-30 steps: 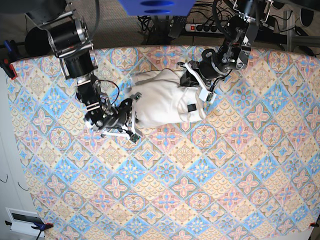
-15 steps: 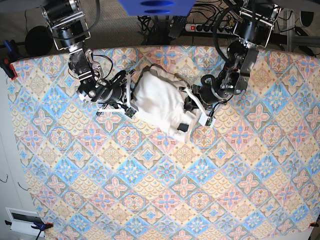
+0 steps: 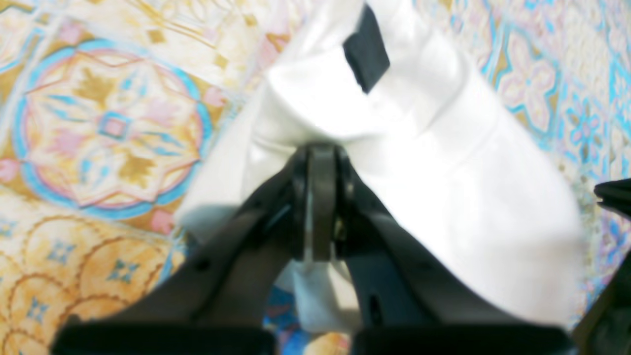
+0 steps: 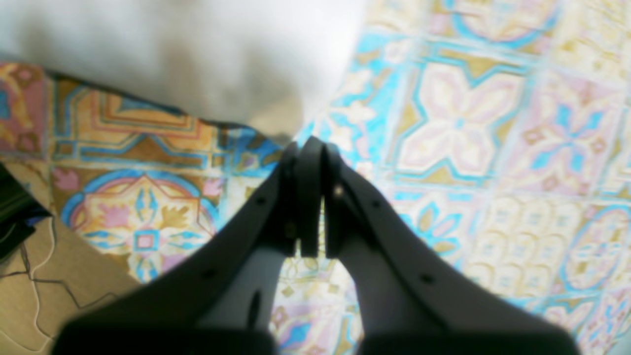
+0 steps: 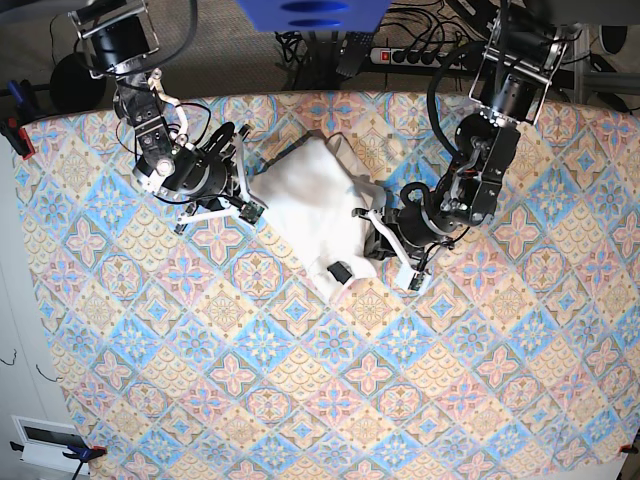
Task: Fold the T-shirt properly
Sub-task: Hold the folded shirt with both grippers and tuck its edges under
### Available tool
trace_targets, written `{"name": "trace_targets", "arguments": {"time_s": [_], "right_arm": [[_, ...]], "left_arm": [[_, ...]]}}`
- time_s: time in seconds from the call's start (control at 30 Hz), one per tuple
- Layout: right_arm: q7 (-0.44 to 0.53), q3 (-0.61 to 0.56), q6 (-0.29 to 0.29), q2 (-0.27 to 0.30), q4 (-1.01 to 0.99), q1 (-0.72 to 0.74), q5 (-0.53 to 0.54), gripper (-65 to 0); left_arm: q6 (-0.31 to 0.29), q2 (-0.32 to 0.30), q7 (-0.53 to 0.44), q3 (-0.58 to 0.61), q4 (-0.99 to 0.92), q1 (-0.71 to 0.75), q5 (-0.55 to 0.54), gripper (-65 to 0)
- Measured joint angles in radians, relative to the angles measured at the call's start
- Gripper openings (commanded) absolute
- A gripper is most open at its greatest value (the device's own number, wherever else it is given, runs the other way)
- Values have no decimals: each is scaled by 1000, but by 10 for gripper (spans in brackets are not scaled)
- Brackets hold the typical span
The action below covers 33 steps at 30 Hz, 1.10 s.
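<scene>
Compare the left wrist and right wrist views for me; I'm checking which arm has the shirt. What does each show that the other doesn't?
Left wrist only: the left gripper with its jaws shut on a bunched fold of the shirt, and the dark tag above them.

Right wrist only: the right gripper with its jaws closed on the shirt's edge; bare floor off the cloth's edge.

Both: white fabric and the patterned tablecloth.

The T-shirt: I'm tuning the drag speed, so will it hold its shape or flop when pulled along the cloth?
The T-shirt lies bunched and creased, so it is probably limp and will likely sag. The left gripper, shut on a fold, puckers it, suggesting thin, light cloth that may stretch or bunch when dragged.
</scene>
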Motion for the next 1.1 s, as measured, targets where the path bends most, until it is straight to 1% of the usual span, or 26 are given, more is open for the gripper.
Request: {"name": "trace_targets", "arguments": {"time_s": [0.07, 0.23, 0.33, 0.4, 0.47, 0.53, 0.63, 0.67, 0.73, 0.8, 0.93, 1.03, 1.1], "right_arm": [[2, 4, 5, -4, 9, 0, 8, -650], [1, 85, 3, -3, 8, 9, 0, -650], [1, 133, 4, -3, 0, 11, 2, -650], [-4, 161, 5, -6, 0, 26, 5, -650], [3, 188, 3, -5, 0, 48, 3, -650], [10, 212, 0, -5, 1, 50, 4, -650], [-3, 235, 4, -6, 2, 35, 4, -650], [-3, 240, 4, -5, 2, 32, 4, -650], [-2, 244, 3, -5, 3, 35, 3, -650], [-2, 244, 3, -6, 3, 40, 4, -650], [-1, 244, 3, -5, 5, 35, 3, -650], [-2, 244, 3, -6, 6, 40, 5, -650], [2, 243, 3, -6, 6, 42, 4, -650]], "left_arm": [[4, 0, -9, -29, 101, 61, -2, -635], [-2, 11, 4, -31, 318, 192, -3, -635], [-8, 57, -1, -26, 355, 227, -3, -635], [7, 73, 0, 19, 352, 229, 8, -635], [-8, 94, 3, 64, 352, 229, 8, -635], [-9, 121, -4, 86, 323, 226, 39, -635], [-2, 165, -10, 98, 213, 213, 142, -635], [-3, 174, -5, 99, 179, 208, 173, -635], [-7, 183, -16, 97, 124, 200, 199, -636], [-8, 179, -40, 92, 105, 200, 223, -636], [-13, 132, -109, 92, 66, 197, 222, -636], [-21, 122, -208, 89, -39, 191, 211, -635], [-27, 122, -255, 89, -63, 194, 206, -636]]}}
